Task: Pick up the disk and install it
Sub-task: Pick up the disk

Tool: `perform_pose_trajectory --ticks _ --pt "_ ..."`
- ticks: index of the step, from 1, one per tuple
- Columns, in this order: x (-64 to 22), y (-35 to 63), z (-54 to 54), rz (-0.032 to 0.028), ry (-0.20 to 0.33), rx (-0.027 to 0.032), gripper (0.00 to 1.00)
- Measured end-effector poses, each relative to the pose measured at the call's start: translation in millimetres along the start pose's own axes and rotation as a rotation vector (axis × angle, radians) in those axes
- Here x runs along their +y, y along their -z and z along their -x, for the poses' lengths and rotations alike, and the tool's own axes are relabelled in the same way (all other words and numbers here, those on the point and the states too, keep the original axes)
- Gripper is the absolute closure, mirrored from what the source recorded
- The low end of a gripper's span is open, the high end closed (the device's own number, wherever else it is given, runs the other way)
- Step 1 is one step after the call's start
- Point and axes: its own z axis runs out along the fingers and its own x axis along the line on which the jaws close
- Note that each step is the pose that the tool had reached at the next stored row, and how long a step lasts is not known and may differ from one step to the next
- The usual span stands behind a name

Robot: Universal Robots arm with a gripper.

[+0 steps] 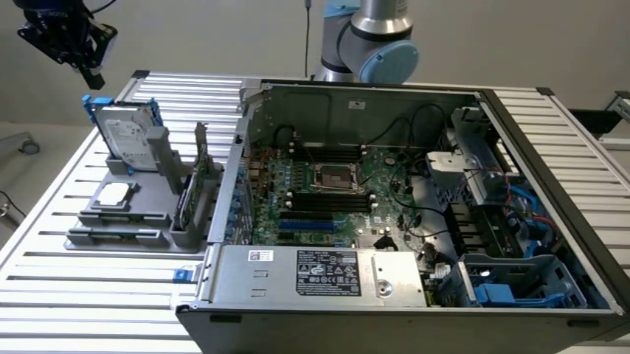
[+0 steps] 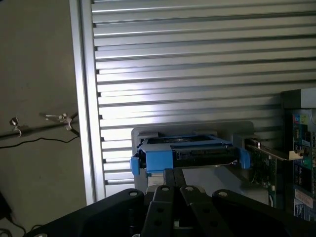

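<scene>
Gripper [image 1: 93, 77] hangs in the air at the exterior view's far left, fingers pressed together, nothing between them. In the wrist view the same closed gripper [image 2: 174, 174] looks down on the disk [image 2: 183, 154], well clear of it.

Disk [image 1: 128, 139] stands upright on edge in a grey holder [image 1: 123, 234], label face showing, blue frame around it, right below the gripper, not touching. It is not picked up.

A chip [image 1: 113, 193] lies flat on the holder in front of the disk. A card [image 1: 202, 181] stands upright at the holder's side nearest the case.

The case [image 1: 394, 99] lies open on the slatted table [image 1: 59, 295], on the exterior view's right of the holder, board exposed. Power supply [image 1: 315, 274] sits at its near edge and a blue bay [image 1: 521, 284] at its near right corner. The arm [image 1: 379, 40] rises behind the case.
</scene>
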Motion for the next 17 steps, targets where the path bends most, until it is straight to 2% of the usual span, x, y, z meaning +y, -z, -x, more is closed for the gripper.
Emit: perform_pose_trajectory --ticks 5,7,11,17 --pt "0.0 -0.2 -0.1 0.0002 0.011 -0.0002 0.89" --pt "0.0 -2.0 -0.3 0.0041 0.033 -0.0027 0.89" --pt "-0.1 -4.4 -0.3 0.0117 0.103 -0.0004 0.89" --pt "-0.1 -4.9 -0.4 0.0148 0.212 0.003 0.89"
